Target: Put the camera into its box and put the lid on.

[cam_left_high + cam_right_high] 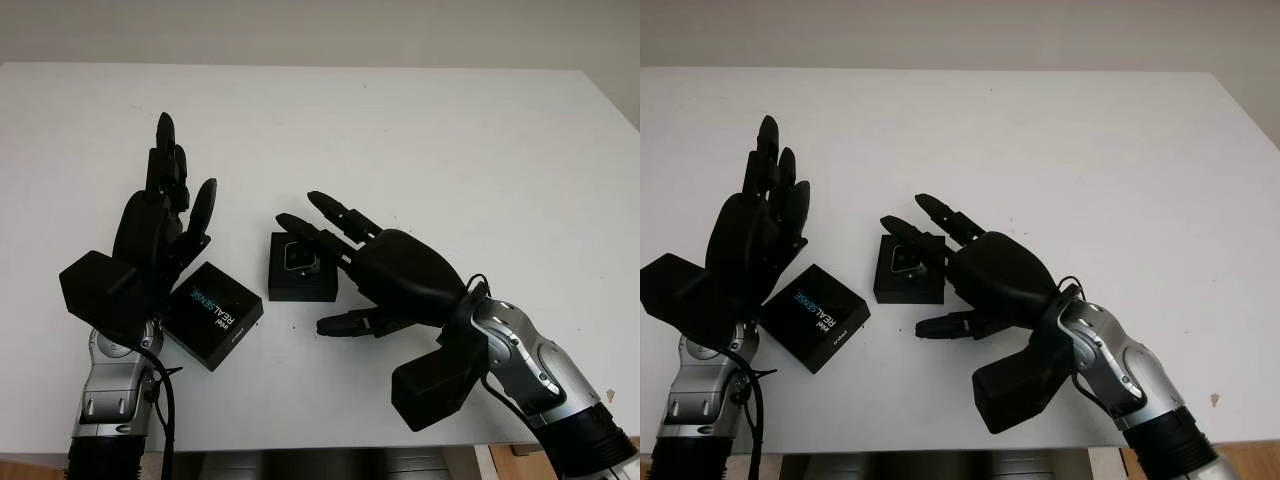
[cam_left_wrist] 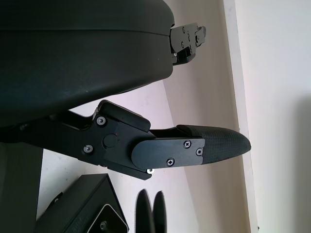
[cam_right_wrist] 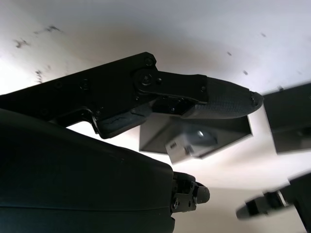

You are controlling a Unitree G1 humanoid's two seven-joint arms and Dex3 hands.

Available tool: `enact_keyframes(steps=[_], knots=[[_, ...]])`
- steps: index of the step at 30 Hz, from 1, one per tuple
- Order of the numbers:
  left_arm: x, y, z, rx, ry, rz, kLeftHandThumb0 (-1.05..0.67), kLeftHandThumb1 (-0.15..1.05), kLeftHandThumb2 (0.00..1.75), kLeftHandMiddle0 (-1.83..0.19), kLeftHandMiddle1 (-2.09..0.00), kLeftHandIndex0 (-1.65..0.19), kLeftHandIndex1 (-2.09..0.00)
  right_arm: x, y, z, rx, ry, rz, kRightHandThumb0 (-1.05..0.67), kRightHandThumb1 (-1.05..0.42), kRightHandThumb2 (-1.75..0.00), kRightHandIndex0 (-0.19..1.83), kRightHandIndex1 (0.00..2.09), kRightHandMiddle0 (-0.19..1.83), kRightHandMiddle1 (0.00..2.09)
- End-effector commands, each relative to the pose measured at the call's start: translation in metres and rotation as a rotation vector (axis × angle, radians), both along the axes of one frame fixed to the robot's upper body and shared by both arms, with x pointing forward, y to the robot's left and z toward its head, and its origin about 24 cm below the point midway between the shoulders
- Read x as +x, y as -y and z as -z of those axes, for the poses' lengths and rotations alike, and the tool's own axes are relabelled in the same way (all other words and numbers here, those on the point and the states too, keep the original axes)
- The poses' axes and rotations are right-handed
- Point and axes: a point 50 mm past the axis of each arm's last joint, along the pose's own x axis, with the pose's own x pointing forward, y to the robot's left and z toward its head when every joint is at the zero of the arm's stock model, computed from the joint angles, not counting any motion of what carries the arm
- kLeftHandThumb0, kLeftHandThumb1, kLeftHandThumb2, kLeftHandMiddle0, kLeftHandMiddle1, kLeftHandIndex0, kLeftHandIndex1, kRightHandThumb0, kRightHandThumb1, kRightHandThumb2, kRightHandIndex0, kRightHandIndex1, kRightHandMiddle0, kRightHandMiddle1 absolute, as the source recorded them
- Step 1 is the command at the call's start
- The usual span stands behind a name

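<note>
Left eye view: box (image 1: 303, 268) sits mid-table (image 1: 420, 130) w/ the camera (image 1: 300, 258) not fully inside, top uncovered. Lid (image 1: 212, 314), the black piece marked REALSENSE, lies flat just left of the box, a small gap between them, turned at an angle to it. Right robot hand (image 1: 335, 270) hovers over the box's right edge, holding nothing, fingers extended over the camera; can't tell if they touch it. Left robot hand (image 1: 165, 225) is raised above the lid's far-left side, empty, fingers pointing up and away. Judgement: camera still sticks up tilted out of the box, seating it is next. Right eye view: same layout; lid (image 1: 815, 317) clearly apart from box (image 1: 910, 268). To do it well: clear the right robot hand off the box once the camera is seated, grip the lid by its edges, rotate it square to the box, lower straight down so it doesn't catch a wall or shove the box. Left wrist view: left fingers (image 2: 194, 145) open, nothing between them; box corner below. Right wrist view: camera (image 3: 187, 143) sticks up tilted out of the box (image 3: 194, 131); seat it flat before lidding.
</note>
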Motion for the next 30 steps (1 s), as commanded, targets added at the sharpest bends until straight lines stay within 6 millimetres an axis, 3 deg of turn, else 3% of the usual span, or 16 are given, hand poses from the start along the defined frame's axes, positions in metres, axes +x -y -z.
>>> enact_keyframes(steps=[1,21,30], knots=[[-0.003,-0.001,-0.002,-0.005,0.012,-0.001,-0.79,1.05,0.47,0.19,-0.05,0.19,-0.05,0.001,0.001,0.003,-0.040,-0.007,0.005,-0.89,-1.05,-0.58,-0.14,0.05,-0.08,0.06],[-0.003,-0.004,-0.004,-0.011,0.006,0.003,-0.80,1.05,0.46,0.19,-0.04,0.19,-0.04,-0.011,0.008,0.022,-0.184,-0.070,0.059,-0.93,-1.05,-0.54,-0.15,0.05,-0.01,0.08],[-0.002,-0.003,-0.005,-0.016,0.015,-0.005,-0.80,1.05,0.45,0.18,-0.05,0.18,-0.05,-0.014,0.008,0.020,-0.143,-0.097,0.057,-0.94,-1.05,-0.53,-0.14,0.05,0.05,0.09]])
